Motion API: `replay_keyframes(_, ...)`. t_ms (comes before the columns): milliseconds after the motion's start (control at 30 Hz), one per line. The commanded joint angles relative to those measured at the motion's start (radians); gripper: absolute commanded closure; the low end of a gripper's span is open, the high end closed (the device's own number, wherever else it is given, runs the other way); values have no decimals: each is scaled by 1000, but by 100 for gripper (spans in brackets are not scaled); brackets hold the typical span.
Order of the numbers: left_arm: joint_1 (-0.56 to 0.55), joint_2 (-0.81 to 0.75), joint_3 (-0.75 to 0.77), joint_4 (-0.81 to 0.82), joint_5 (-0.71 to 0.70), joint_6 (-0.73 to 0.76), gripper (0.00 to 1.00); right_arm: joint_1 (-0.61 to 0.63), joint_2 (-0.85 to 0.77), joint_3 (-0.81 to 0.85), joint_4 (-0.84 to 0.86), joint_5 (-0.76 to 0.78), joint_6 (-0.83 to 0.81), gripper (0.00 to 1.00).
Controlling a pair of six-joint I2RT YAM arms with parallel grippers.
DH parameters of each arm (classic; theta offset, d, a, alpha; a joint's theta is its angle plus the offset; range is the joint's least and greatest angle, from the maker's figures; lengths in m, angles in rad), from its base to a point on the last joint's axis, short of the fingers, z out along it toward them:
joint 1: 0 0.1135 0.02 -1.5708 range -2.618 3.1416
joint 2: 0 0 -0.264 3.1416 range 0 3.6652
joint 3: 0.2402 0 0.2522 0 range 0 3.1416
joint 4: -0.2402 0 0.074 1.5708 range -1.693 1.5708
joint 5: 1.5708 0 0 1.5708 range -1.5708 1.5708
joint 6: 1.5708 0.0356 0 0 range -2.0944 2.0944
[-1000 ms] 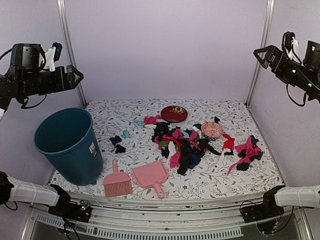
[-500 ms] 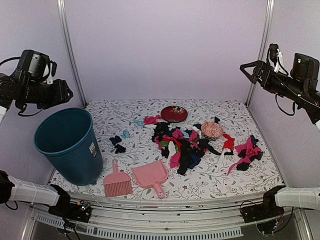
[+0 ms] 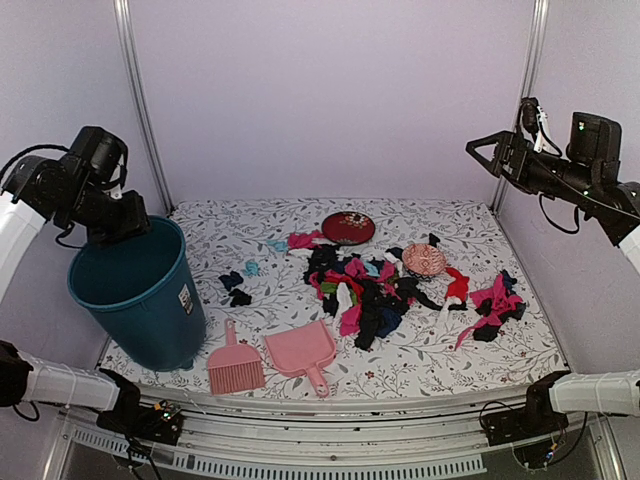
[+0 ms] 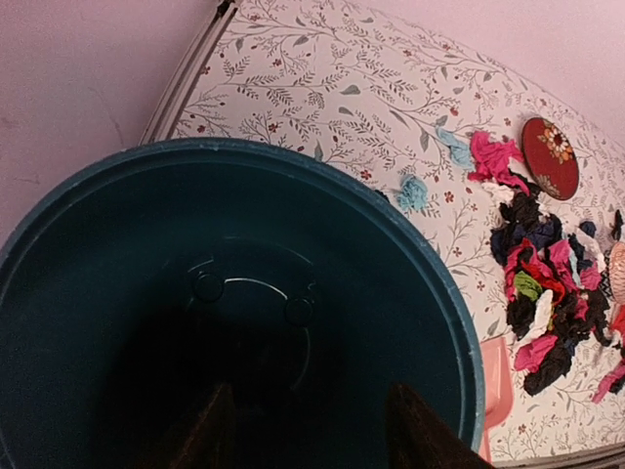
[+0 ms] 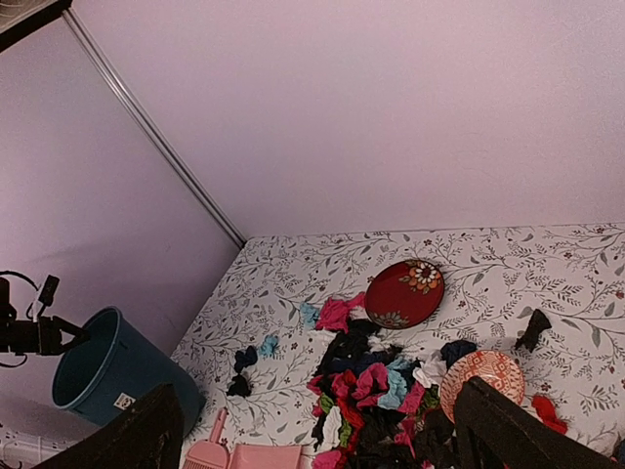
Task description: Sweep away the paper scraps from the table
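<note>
Wrinkly coloured paper scraps (image 3: 370,295) lie right of the teal plastic bin (image 3: 135,290).
Both my jaws gape empty; sweeping not begun.

In the left wrist view, the bin (image 4: 371,254) hides most of, seemingly, a dustpan (image 4: 492,386).

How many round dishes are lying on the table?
2: the dark-red plate near the far edge, and the pink patterned dish to its right, among the paper scraps. The pile may hide more.
</note>
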Motion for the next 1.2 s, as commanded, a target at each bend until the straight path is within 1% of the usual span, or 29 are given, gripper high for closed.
replay_keyframes(0, 47, 38, -41, 72, 21, 33, 44, 0, -3, -4, 18, -22, -7, 2)
replay_keyframes(133, 105, 73, -88, 140, 36, 62, 38, 1, -15, -3, 9, -27, -9, 2)
replay_keyframes(200, 131, 87, -106, 172, 47, 74, 39, 0, -26, -4, 7, -38, -13, 2)
replay_keyframes(333, 170, 90, -156, 264, 50, 106, 38, 1, -47, -12, -8, -34, -24, 2)
replay_keyframes(433, 178, 117, -185, 317, 67, 123, 38, 1, -62, -15, -30, -29, -37, 2)
replay_keyframes(533, 178, 139, -214, 350, 92, 96, 39, 1, -83, -25, -48, -21, -44, 1)
replay_keyframes(700, 193, 126, -280, 404, 60, 85, 39, 1, -121, -34, -81, -1, -57, 1)
replay_keyframes(867, 222, 154, -340, 453, 93, 92, 40, 1, -133, -32, -103, 5, -66, 1)
replay_keyframes(967, 230, 160, -369, 510, 80, 104, 40, 0, -138, -32, -108, 10, -64, 1)
replay_keyframes(1067, 244, 188, -364, 575, 53, 125, 40, 0, -136, -35, -108, 8, -57, 1)
replay_keyframes(1167, 254, 245, -312, 608, 46, 140, 40, 1, -129, -28, -114, 6, -58, 1)
